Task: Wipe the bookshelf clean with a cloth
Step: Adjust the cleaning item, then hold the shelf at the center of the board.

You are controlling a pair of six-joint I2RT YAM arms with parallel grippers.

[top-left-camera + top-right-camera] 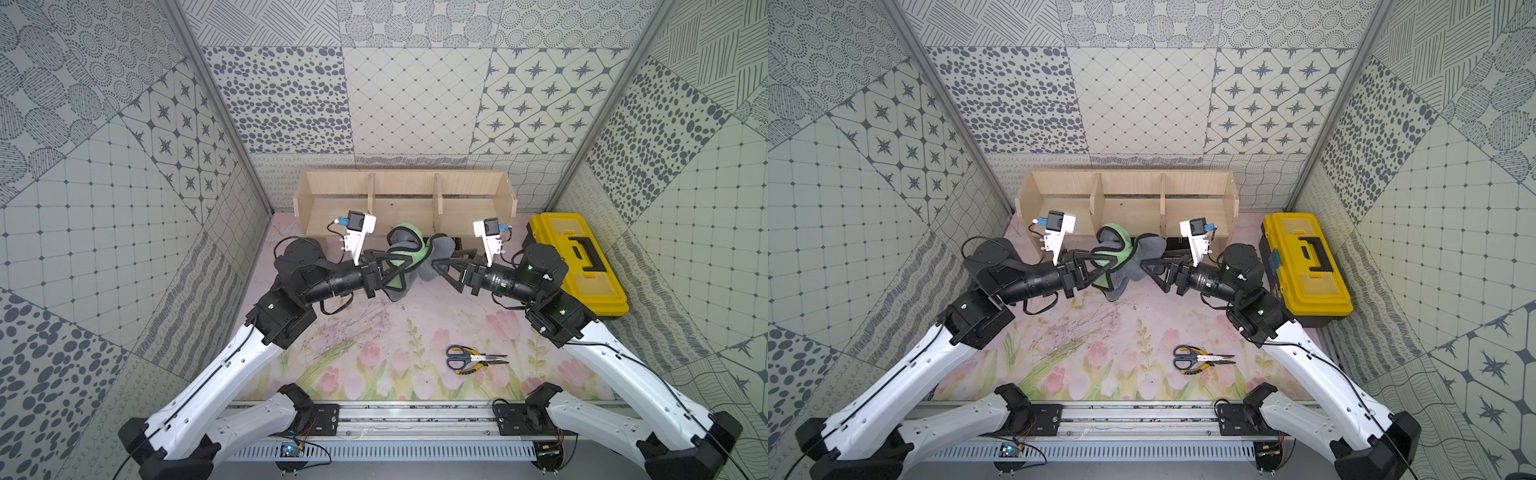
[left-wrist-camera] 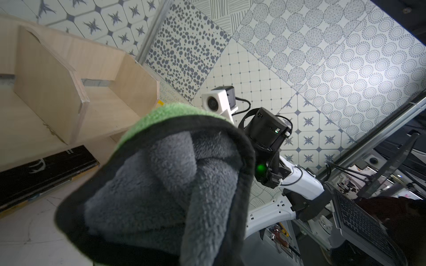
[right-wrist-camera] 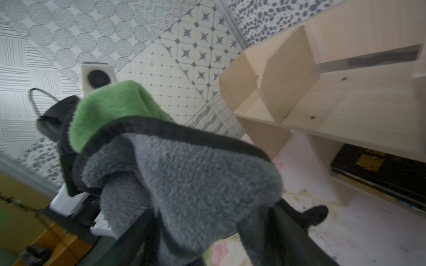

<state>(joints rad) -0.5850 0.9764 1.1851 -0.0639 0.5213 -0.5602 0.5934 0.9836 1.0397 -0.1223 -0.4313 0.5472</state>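
Handing over the cloth (image 1: 415, 249) in mid-air, just in front of the middle bay of the bookshelf (image 1: 405, 195) and clear above the counter (image 1: 374, 332). Clenching the green-and-grey bundle in the left tool (image 1: 405, 261). Standing released at the right tool (image 1: 436, 263), jaws spread wide, grey pile merely draping across them.

Judging the step in hand as clearing the right tool:
- Pulling it straight back along its own axis, not sideways, to avoid dragging the loose grey fold out of the left grip.
- Watching for pile snagging on the fingers (image 3: 290, 232).
- Holding the left tool motionless until separation.
- Then turning a broad flat face of the cloth toward the shelf board, not the bunched black hem.
- Pressing lightly while sweeping bay by bay, minding the two upright dividers.
- Steering the right arm away from the yellow toolbox (image 1: 577, 266) just beside it.

Comparing views:
- Showing, in both top views, both arms meeting nose to nose, plus scissors (image 1: 473, 358) lying well apart on the counter.
- Hiding the left tool's fingers entirely behind cloth in the left wrist view, yet revealing a dark flat item (image 2: 46, 170) under the bookshelf, hardly visible from above.
- Revealing in both top views the wide gap between the right fingers.
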